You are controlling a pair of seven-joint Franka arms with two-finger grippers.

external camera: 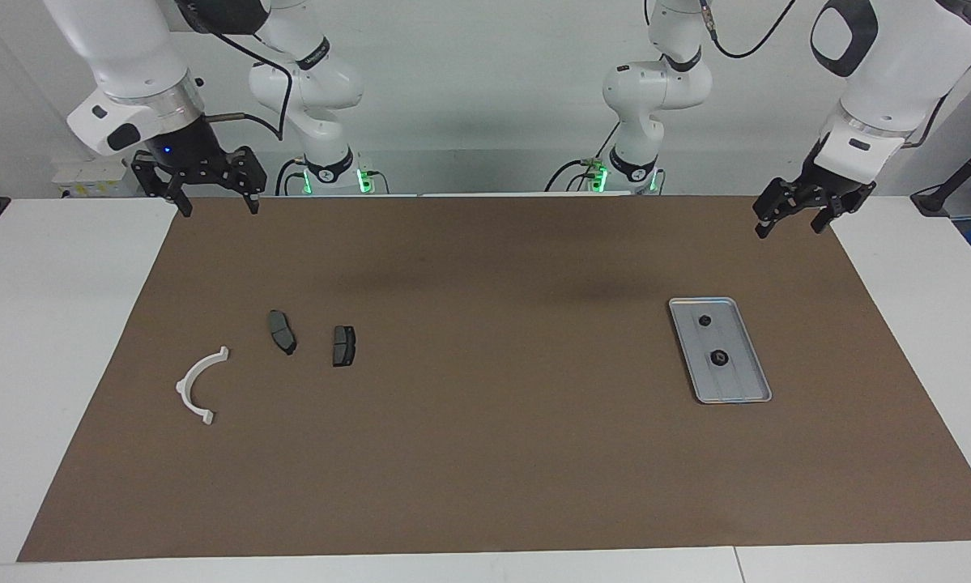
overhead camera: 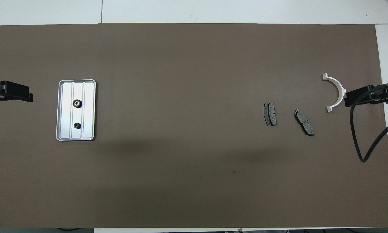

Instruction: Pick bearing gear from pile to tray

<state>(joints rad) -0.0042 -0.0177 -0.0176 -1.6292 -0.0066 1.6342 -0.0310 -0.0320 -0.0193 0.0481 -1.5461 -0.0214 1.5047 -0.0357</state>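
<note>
Bracket (external camera: 202, 385) lies untouched; both hands, left (external camera: 794, 219) and right (external camera: 214, 198), hang spread (raised over mat edges).

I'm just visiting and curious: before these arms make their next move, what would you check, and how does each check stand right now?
1. Two small black round pieces lie in the tray: ok.
2. No black round pieces left among the pile, only the white bracket and two dark pads: ok.
3. Left gripper raised, carrying nothing, jaws apart: ok.
4. Right gripper raised, carrying nothing, jaws apart: ok.
5. Tray flat on the brown mat, fully within it: ok.
6. Whether those pieces are the bearing gears: cannot tell.
</note>
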